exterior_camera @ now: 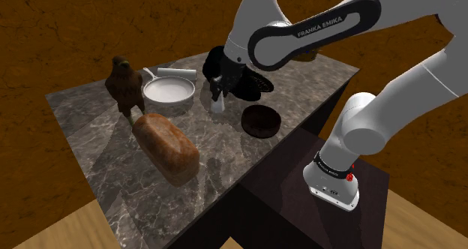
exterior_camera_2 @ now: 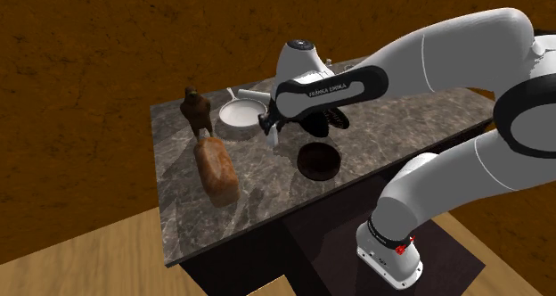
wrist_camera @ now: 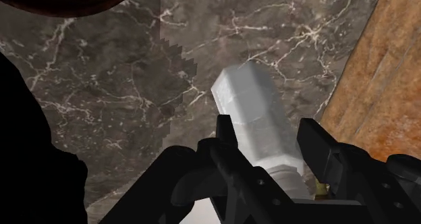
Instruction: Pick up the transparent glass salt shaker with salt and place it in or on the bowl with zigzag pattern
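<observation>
— Mid-bench, where's the salt shaker [exterior_camera: 218, 105]?
— Between the white pan [exterior_camera: 169, 91] and the plain dark bowl [exterior_camera: 261, 121], with the gripper [exterior_camera: 219, 88] closed on its upper part. Can't tell if its base is off the bench [exterior_camera: 97, 139].
— Step?
— Grasp made, lift due, I'd say. Next: raise it clear, carry it to the patterned bowl [exterior_camera_2: 337, 119] half hidden behind the arm, not the plain one, and release low

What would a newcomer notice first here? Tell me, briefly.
The big white arm bends over a dark marble table, with its gripper down at a pale shaker near the table's middle. A brown loaf lies toward the shoulder view's lower left. A brown bird figure stands behind it, beside a white pan.
</observation>
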Tool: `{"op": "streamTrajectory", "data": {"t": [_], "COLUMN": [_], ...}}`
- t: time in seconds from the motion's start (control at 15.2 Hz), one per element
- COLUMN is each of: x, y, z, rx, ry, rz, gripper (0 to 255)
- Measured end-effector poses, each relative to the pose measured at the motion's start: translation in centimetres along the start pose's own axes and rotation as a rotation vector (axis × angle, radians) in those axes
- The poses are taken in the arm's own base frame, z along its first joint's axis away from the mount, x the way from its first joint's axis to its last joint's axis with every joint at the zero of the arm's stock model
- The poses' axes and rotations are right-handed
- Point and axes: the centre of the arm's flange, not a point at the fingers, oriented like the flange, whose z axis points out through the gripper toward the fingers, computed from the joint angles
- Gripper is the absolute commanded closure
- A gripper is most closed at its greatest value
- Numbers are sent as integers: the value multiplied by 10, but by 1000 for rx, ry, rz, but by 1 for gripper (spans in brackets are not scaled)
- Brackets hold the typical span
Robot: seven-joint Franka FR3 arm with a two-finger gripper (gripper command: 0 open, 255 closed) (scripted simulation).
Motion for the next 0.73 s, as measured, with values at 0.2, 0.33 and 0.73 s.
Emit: {"op": "streamTrajectory", "data": {"t": [0.2, 0.33, 0.73], "x": [4, 8, -23], "y": [-3, -5, 33], "z": [-15, -26, -54], "rx": [0, 0, -1], "ry": [0, 0, 0], "rz": [0, 0, 1], "gripper": [255, 255, 255]}}
